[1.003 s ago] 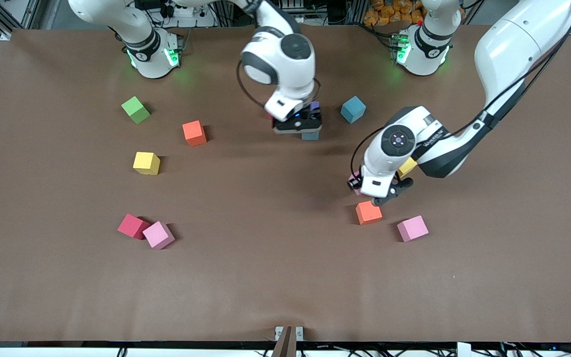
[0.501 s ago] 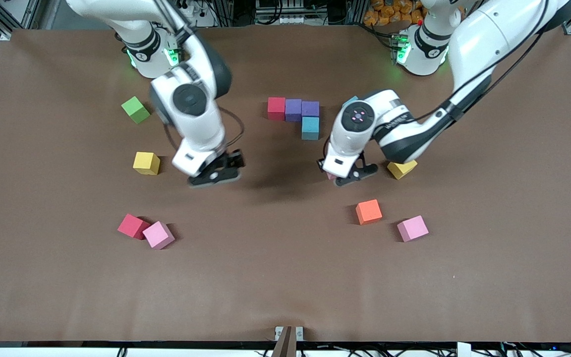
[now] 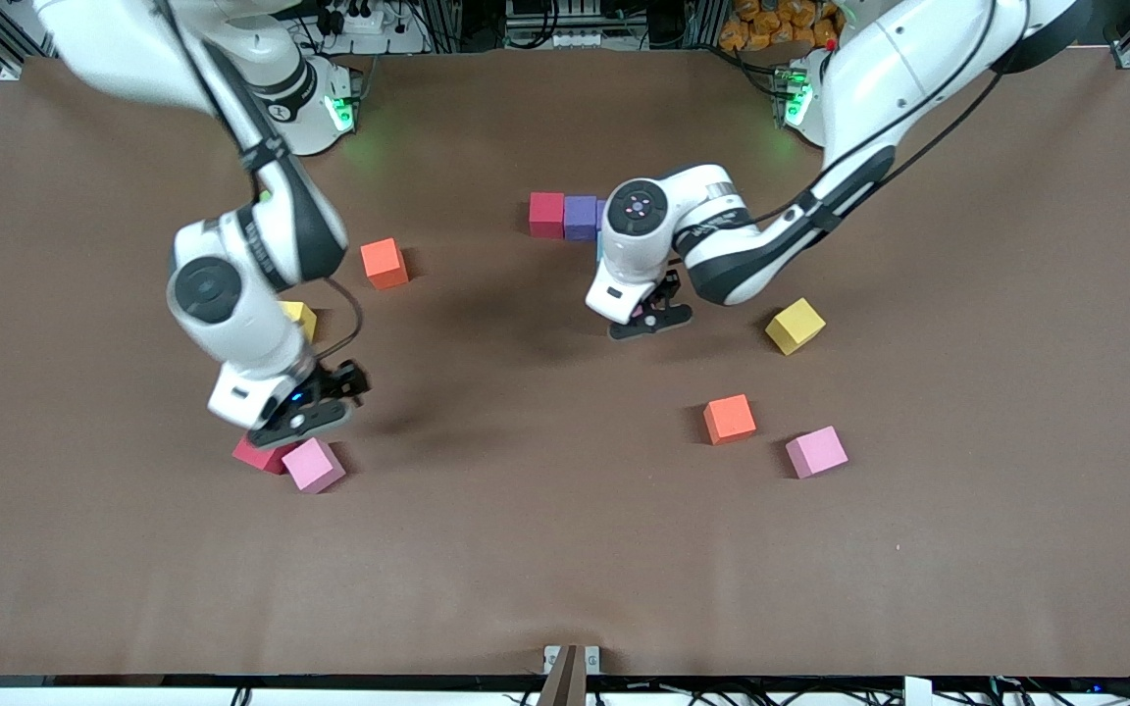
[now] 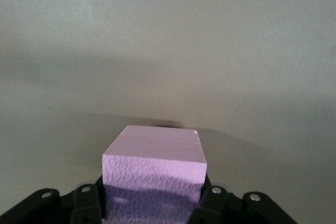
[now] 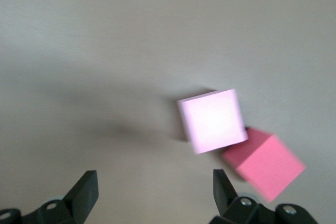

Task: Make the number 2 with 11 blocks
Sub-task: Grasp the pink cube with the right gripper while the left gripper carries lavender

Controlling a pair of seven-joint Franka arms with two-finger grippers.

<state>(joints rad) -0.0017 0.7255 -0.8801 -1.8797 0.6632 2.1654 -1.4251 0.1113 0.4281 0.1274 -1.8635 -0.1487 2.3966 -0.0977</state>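
A red block [image 3: 546,214] and a purple block [image 3: 580,217] sit in a row mid-table; the rest of that row is hidden under the left arm. My left gripper [image 3: 648,319] is over the table just nearer the camera than the row, shut on a pink block [image 4: 154,158]. My right gripper [image 3: 305,410] is open and empty [image 5: 155,192] over a touching pink block [image 3: 313,465] and red block [image 3: 259,454], which also show in the right wrist view as pink [image 5: 212,120] and red [image 5: 265,162].
Loose blocks: orange [image 3: 385,263] and a half-hidden yellow one [image 3: 300,316] toward the right arm's end; yellow [image 3: 795,326], orange [image 3: 729,419] and pink [image 3: 816,451] toward the left arm's end. The green cube is hidden by the right arm.
My right gripper left the row and swung over to the red and pink pair. My left gripper carried the pink block from near the orange block toward the row.
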